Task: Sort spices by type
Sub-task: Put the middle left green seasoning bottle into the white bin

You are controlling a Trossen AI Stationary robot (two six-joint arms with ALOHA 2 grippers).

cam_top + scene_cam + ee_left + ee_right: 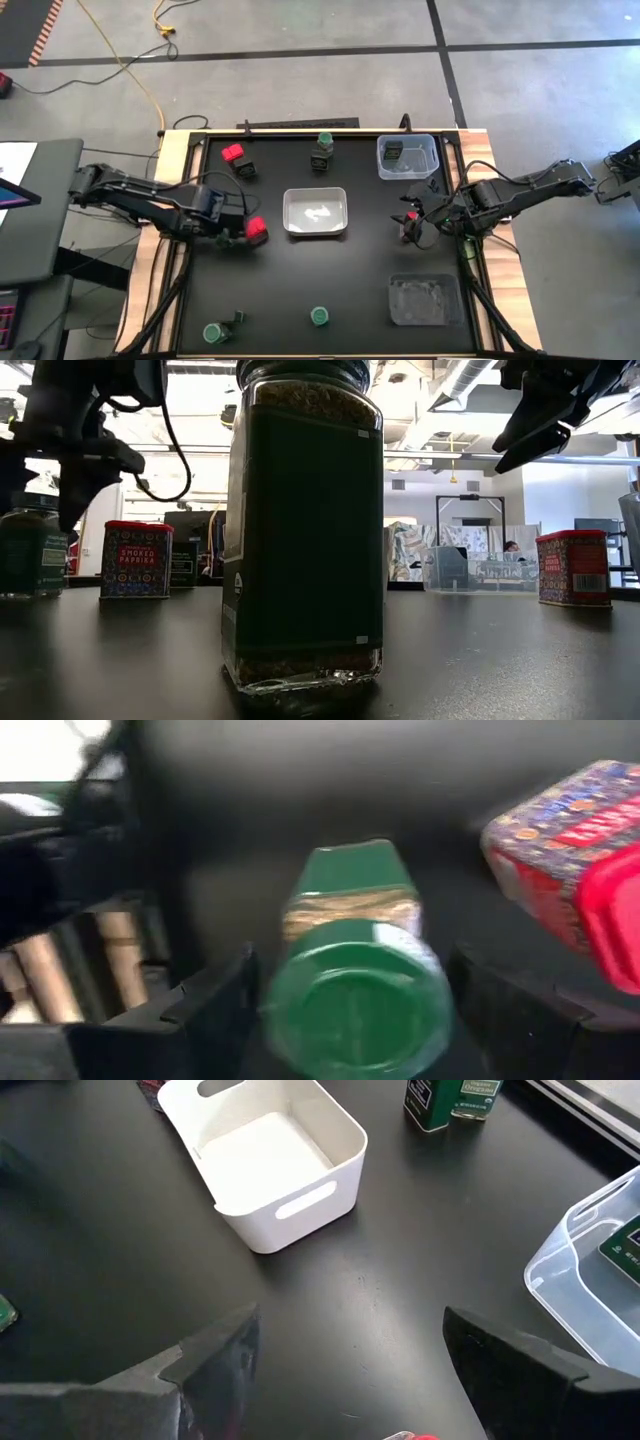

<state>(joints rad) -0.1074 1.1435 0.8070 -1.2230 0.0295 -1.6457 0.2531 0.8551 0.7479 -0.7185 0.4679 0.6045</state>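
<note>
High view: left tool (pixel 232 238) at left-centre of the tabletop (pixel 300 290), red tin (pixel 257 231) just beside it; right tool (pixel 412 228) hangs released near the clear bin (pixel 408 157).
Left wrist view: fingers straddle a green-lidded jar (pixel 355 980), apparently not yet clenched; closing off-centre could tip it or nudge the tin.

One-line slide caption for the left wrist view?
Left gripper straddles a green-lidded jar, fingers not visibly touching it, red spice box alongside.
</note>
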